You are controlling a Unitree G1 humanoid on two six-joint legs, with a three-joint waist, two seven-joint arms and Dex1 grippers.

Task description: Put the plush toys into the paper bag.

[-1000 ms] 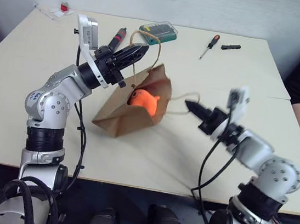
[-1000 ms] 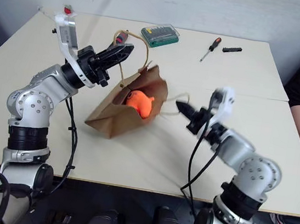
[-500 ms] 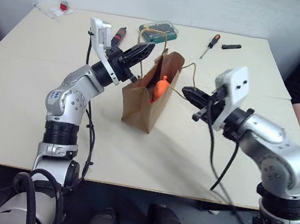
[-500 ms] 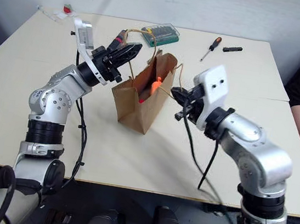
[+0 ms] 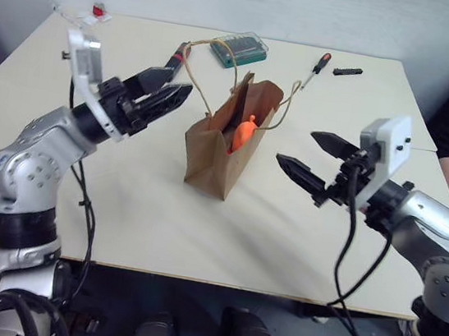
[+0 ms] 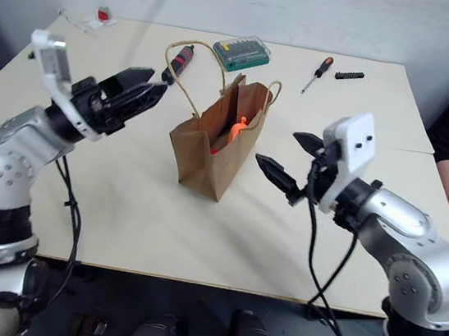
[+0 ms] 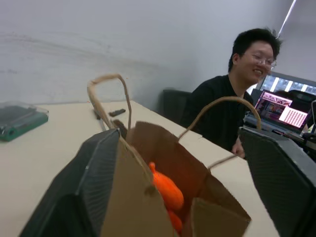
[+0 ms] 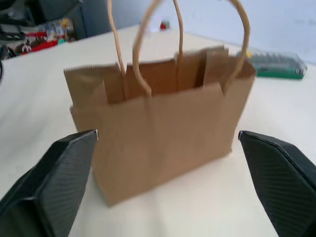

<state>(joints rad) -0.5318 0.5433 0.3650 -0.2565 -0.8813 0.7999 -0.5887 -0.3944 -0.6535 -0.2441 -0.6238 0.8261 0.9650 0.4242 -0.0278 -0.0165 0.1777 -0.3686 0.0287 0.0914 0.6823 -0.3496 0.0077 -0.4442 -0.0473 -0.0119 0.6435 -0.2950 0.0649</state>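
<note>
Now the paper bag [image 5: 221,147] stands upright, orange plush toy [image 5: 244,134] inside; my left gripper [image 5: 158,93] and right gripper [image 5: 315,158] flank it, both spread wide, holding nothing.

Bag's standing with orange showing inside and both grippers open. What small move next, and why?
Probably draw both arms back a little. The paper bag stands upright by itself, the orange plush toy sits inside, and the left gripper and right gripper are open, apart from it.

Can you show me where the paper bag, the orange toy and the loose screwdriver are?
paper bag [image 5: 214,154]: left eye view, on its brown side wall.
orange plush toy [image 7: 167,190]: left wrist view, on its rounded top inside the bag.
screwdriver [image 5: 314,69]: left eye view, by its red-and-black handle on the table.
</note>
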